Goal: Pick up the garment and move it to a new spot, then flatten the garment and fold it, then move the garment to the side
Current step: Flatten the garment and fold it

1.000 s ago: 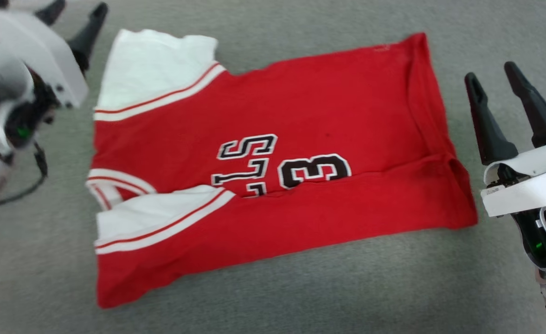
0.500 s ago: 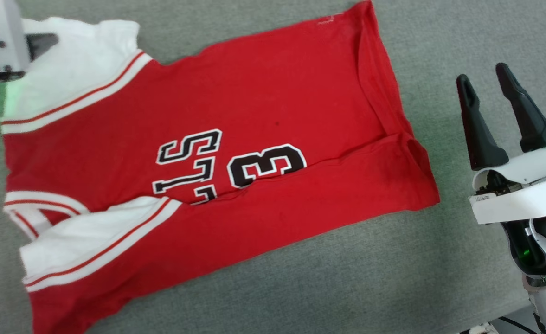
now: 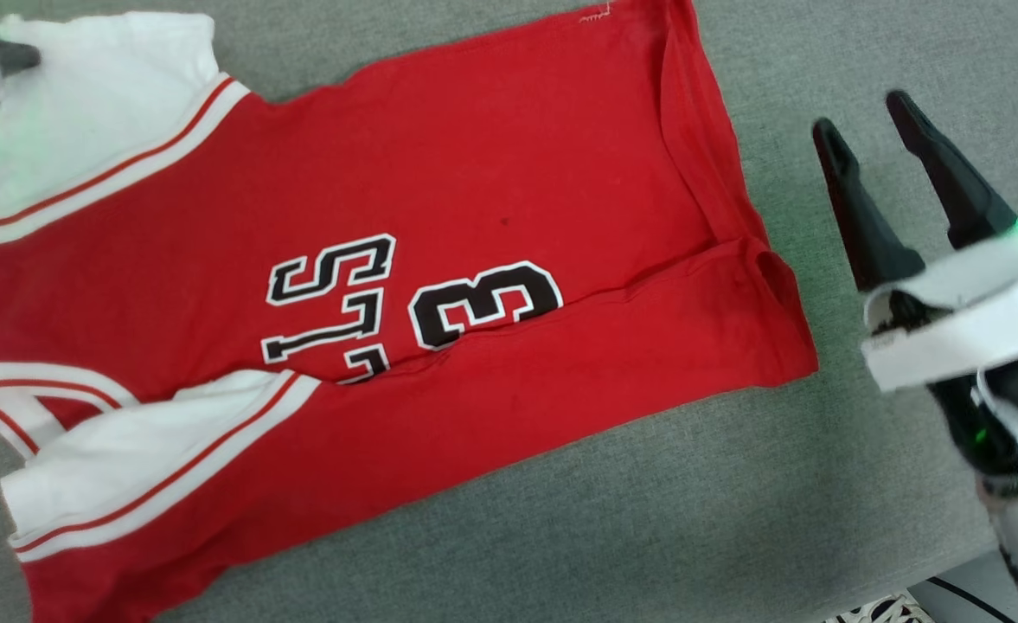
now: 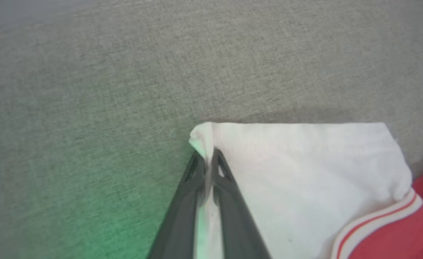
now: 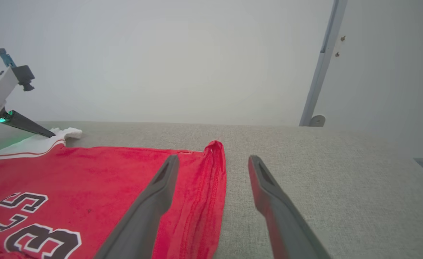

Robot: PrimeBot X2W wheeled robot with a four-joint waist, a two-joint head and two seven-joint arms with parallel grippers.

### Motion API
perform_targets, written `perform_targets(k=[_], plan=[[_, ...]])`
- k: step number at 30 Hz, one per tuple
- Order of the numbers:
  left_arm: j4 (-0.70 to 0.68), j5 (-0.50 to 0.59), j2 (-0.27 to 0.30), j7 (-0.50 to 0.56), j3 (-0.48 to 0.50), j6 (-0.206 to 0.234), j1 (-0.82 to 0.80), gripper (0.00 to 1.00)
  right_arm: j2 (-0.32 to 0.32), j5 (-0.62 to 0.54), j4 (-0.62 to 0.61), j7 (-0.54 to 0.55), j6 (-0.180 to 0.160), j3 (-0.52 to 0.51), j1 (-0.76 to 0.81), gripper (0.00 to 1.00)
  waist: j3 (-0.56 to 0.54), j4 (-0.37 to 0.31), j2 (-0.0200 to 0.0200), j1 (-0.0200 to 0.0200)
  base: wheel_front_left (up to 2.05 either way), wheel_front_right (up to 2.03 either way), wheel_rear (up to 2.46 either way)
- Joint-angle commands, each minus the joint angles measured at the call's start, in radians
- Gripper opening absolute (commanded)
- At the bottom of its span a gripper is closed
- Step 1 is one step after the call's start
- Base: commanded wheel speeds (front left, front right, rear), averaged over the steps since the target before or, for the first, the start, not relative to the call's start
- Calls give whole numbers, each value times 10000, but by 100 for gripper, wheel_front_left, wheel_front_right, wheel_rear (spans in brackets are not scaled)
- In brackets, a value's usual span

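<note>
As your left tool (image 4: pixel 207 155) clamps the garment's (image 3: pixel 517 173) ten-o'clock sleeve (image 3: pixel 85 104), likely for folding, right tool (image 3: pixel 861 117) idles apart at three.

Lighting bright, even, diffuse; shadows faint. Green glow (image 4: pixel 100 223) tints the grey surface (image 4: pixel 89 72). Right gripper (image 3: pixel 861 113) slightly motion-blurred; left wrist view soft.

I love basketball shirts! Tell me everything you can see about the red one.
The red shirt looks like soft knit cloth, with white sleeves edged in red-and-white stripes and black, white-outlined lettering, partly hidden because the near side is folded over. It lies flat, slightly wrinkled, on the grey fabric surface. The left gripper is pinching the far sleeve's corner. The open right gripper hovers beside its hem.
</note>
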Motion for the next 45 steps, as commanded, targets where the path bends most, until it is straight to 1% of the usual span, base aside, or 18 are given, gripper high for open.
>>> perform_targets(k=[1,3,5,8,9,15,19,21,23,26,32,33,34,35,36,39,42,45], plan=[[84,-90,-240,64,-132,-76,517,0,-29,137,78,204,-16,31,-229,100,-28,28,0,0,0,0,0],[96,-180,-303,-105,-29,-148,472,0,-187,115,202,866,-16,109,-860,100,-25,103,0,0,0,0,0],[81,-168,-445,-137,-59,-187,409,0,-264,208,422,1833,-16,506,-1443,100,0,206,0,0,0,0,0],[7,-100,-690,-184,-110,-289,241,0,-500,574,956,3340,-16,1097,-2588,100,109,438,0,0,0,0,0],[-18,-74,-793,-219,-126,-337,188,0,-470,806,1191,3706,-16,1204,-3015,100,147,531,0,0,0,0,0],[-96,-68,-1235,-432,-202,-523,74,0,-495,1501,3239,5832,-16,1919,-5129,100,337,1060,0,0,0,0,0],[-65,-93,-1381,-486,-249,-609,27,0,-539,1738,4615,7154,-16,2404,-6068,100,438,1320,0,0,0,0,0],[-58,-106,-1426,-507,-284,-647,17,0,-594,1709,5189,7545,-16,2534,-6417,100,479,1419,0,0,0,0,0],[-69,-115,-1452,-540,-307,-674,9,0,-597,1665,5629,7674,-16,2665,-6663,100,542,1506,0,0,0,0,0],[-66,-164,-1472,-599,-322,-688,14,0,-479,1795,6162,7524,-16,2763,-6916,100,626,1601,0,0,0,0,0],[-121,-292,-1620,-734,-327,-705,30,0,-454,2002,6943,7289,-16,3188,-7161,100,716,1776,0,0,0,0,0],[-136,-306,-1648,-767,-329,-710,33,0,-452,2085,7030,7331,-16,3276,-7159,94,711,1801,0,0,0,0,0],[-156,-308,-1675,-821,-328,-713,35,0,-450,2165,7072,7378,-16,3406,-7164,41,697,1825,0,0,0,0,0],[-188,-333,-1700,-898,-320,-717,30,0,-460,2284,7108,7344,-16,3461,-7180,15,679,1849,0,0,0,0,0],[-231,-382,-1729,-985,-296,-721,38,0,-483,2404,7146,7318,-16,3491,-7207,0,644,1874,0,0,0,0,0],[-491,-587,-1825,-1296,-208,-727,144,0,-716,2646,7103,7055,-16,3637,-7248,0,445,1980,0,0,0,0,0],[-972,-858,-1848,-1830,-112,-729,337,0,-986,2807,7029,6643,-16,3776,-7170,0,68,2148,0,0,0,0,0],[-1647,-1234,-1659,-2415,66,-730,609,0,-1217,3105,6888,6319,-16,3956,-6936,0,-416,2361,0,0,0,0,0]])
